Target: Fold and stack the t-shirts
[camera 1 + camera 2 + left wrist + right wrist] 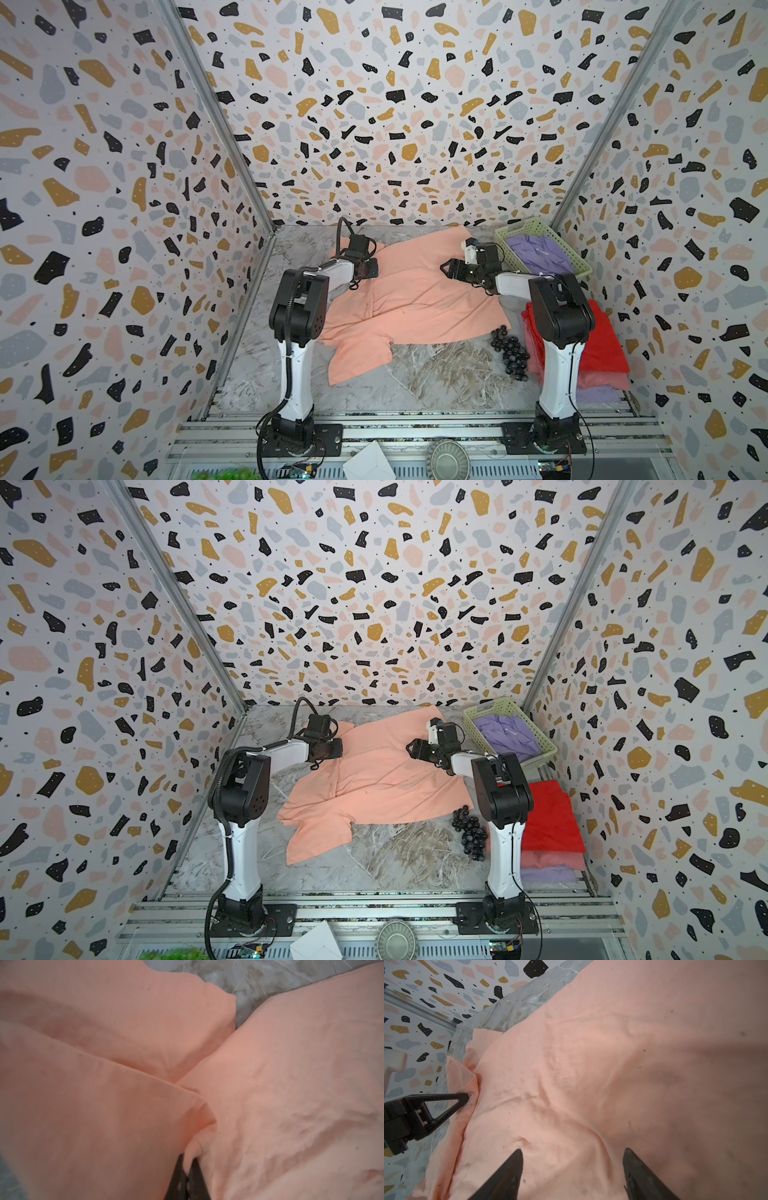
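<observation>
A peach t-shirt (415, 299) (374, 779) lies spread and creased over the marble table in both top views, plain side up. My left gripper (374, 268) (190, 1159) is at the shirt's far left part, shut on a pinched fold of the peach cloth (199, 1126). My right gripper (445, 268) (572, 1153) hovers open just over the shirt's far right part with only flat cloth between its fingers. A folded red t-shirt (602, 345) tops a pink one (602, 380) and a lavender one (598, 395) at the right edge. Another lavender t-shirt (540, 253) lies crumpled in the basket.
The pale green basket (509, 251) stands in the far right corner. A bunch of dark grapes (509, 351) lies between the peach shirt and the stack, next to the right arm's base. Patterned walls close in three sides. A metal dish (449, 459) sits on the front rail.
</observation>
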You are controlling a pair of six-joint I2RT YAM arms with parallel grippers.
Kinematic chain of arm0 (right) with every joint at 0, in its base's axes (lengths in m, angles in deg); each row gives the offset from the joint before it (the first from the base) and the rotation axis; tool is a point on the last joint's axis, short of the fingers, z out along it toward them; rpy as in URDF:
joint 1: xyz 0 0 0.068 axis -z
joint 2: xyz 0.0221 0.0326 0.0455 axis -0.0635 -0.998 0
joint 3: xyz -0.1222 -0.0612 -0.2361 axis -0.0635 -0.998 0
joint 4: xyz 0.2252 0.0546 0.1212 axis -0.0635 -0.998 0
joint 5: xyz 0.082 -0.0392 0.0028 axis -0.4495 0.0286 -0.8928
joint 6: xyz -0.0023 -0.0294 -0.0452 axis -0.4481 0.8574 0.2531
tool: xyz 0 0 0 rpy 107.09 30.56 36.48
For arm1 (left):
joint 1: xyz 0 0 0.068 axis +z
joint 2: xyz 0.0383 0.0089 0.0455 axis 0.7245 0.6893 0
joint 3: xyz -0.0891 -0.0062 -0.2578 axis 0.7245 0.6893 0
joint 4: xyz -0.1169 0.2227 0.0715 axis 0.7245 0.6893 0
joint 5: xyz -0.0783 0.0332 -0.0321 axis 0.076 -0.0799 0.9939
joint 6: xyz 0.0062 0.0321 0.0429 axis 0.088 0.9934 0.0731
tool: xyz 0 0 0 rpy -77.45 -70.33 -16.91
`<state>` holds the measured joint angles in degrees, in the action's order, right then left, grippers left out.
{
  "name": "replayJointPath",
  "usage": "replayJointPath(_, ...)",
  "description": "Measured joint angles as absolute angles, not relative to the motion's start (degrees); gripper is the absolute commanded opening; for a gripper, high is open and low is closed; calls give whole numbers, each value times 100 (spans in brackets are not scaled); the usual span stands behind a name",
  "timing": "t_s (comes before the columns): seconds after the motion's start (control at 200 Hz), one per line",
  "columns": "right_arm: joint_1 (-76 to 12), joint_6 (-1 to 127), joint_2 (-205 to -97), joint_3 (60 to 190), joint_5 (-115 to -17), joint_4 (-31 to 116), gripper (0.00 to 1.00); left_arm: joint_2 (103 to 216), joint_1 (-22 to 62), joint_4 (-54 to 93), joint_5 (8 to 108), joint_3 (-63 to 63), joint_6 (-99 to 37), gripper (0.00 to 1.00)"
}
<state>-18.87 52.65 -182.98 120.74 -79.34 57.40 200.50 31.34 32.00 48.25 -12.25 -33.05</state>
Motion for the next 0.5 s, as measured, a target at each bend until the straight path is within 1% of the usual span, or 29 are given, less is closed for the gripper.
replayJointPath(0.085, -1845, 5223, -18303, 12074, -7879, 5688, 75, 19930, 3197, 3222, 4701, -1122, -3364, 0)
replayJointPath(0.175, -1819, 5164, -18316, 12067, -7816, 5611, 75, 19486, 3444, 3213, 4570, -641, -3462, 0)
replayJointPath(0.31, -1753, 5132, -18318, 12001, -7724, 5585, 75, 18614, 4152, 3250, 4288, 161, -3528, 0)
replayJointPath(0.395, -1745, 5119, -18316, 11982, -7707, 5609, 75, 18302, 4546, 3292, 4047, 441, -3532, 0)
replayJointPath(0.415, -1745, 5114, -18316, 11980, -7700, 5611, 75, 18260, 4605, 3298, 3973, 485, -3532, 4)
replayJointPath(0.436, -1745, 5108, -18316, 11977, -7696, 5611, 75, 18230, 4659, 3311, 3890, 530, -3530, 11)
replayJointPath(0.446, -1745, 5103, -18316, 11975, -7694, 5611, 75, 18221, 4677, 3322, 3853, 546, -3530, 13)
replayJointPath(0.501, -1747, 5097, -18292, 11929, -7683, 5644, 75, 18197, 4738, 3386, 3573, 633, -3528, 13)
